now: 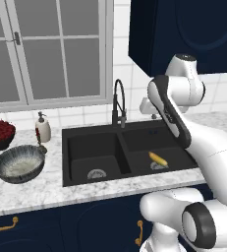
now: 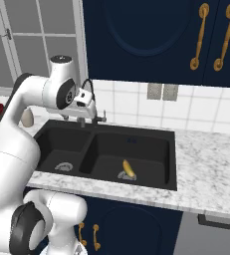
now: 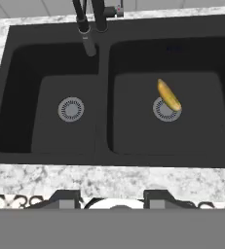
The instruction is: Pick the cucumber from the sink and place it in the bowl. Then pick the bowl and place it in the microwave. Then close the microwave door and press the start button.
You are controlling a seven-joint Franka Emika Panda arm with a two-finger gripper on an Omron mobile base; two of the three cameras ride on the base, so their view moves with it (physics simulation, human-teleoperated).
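— Where's the cucumber (image 3: 168, 95) lying?
— In the sink's (image 3: 16, 68) right basin, resting across the drain (image 3: 165, 109).
— And the gripper (image 3: 112, 198)?
— It's hovering high above the sink, fingers spread apart, grasping nothing. The bowl (image 1: 19, 164) is sitting left of the sink.

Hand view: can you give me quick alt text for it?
A small yellowish-green cucumber lies in the right basin of the black double-basin sink, partly over the round silver drain. The black faucet hangs above the divider, and speckled marble counter runs along the near edge.
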